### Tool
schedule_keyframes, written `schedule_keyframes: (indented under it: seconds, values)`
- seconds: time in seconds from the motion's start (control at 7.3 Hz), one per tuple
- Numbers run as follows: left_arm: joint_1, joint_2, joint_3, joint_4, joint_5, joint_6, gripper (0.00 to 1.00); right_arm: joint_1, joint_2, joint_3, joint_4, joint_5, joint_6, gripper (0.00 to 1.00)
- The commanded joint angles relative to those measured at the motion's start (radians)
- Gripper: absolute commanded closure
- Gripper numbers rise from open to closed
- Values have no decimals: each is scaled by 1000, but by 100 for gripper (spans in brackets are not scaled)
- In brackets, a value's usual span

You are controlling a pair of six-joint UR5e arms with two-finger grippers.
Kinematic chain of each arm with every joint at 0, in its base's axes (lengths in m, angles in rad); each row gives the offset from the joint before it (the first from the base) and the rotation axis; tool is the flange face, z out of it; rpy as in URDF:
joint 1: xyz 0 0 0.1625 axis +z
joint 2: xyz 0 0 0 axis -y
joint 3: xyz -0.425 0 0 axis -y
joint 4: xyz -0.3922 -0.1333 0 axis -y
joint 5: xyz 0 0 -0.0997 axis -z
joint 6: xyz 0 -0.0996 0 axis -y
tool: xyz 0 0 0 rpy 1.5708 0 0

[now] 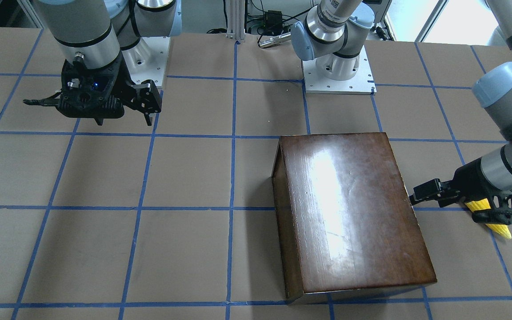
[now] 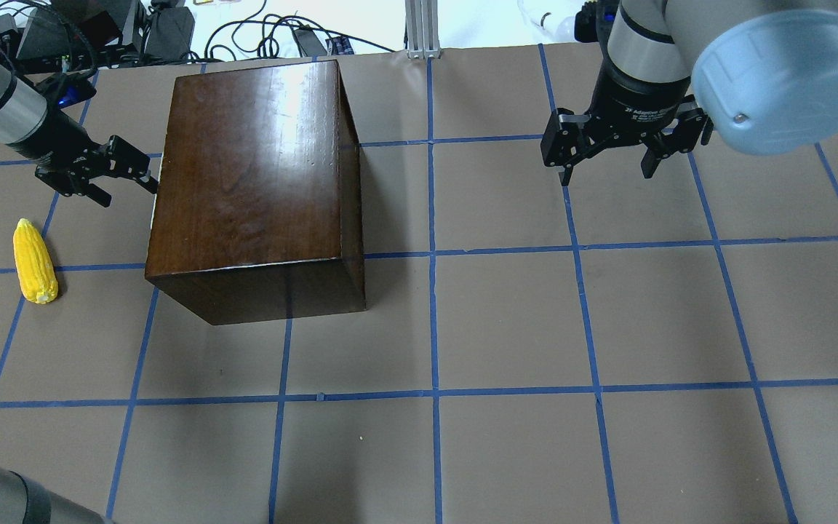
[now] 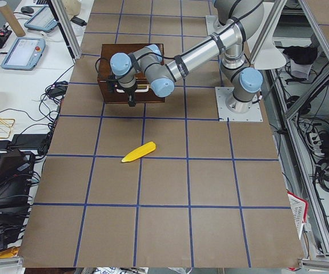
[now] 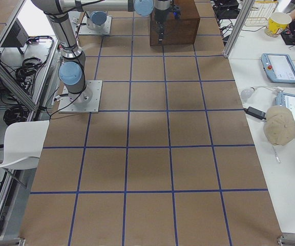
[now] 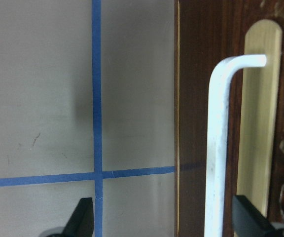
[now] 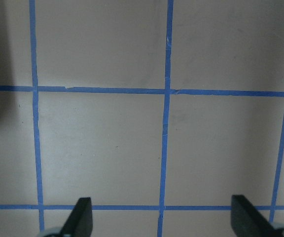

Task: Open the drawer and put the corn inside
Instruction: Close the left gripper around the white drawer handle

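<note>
The left end effector (image 2: 129, 193) is hovering wide open and empty, straddling the shut drawer's (image 5: 196, 123) handle (image 5: 218, 148) off-centre, so it is risking a slip on closing. The corn (image 2: 35, 262) is lying on the worktop (image 2: 506, 327) left of the box (image 2: 252, 167), where the shut drawer is not touching it. The right end effector (image 2: 606, 175) is hanging open and empty, far right.

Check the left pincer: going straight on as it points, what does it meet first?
Probably the white handle on the drawer front, which sits between the open left pincer's fingers; depth is unclear.
</note>
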Motion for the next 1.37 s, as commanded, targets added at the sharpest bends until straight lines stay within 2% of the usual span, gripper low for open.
schedule_keyframes:
  seconds: [0.0,1.23]
  values:
    - [0,-10,4,0,0,-12,0,0,0,0,0,0,0,0]
    - [0,-29,1,0,-31,1,0,0,0,0,0,0,0,0]
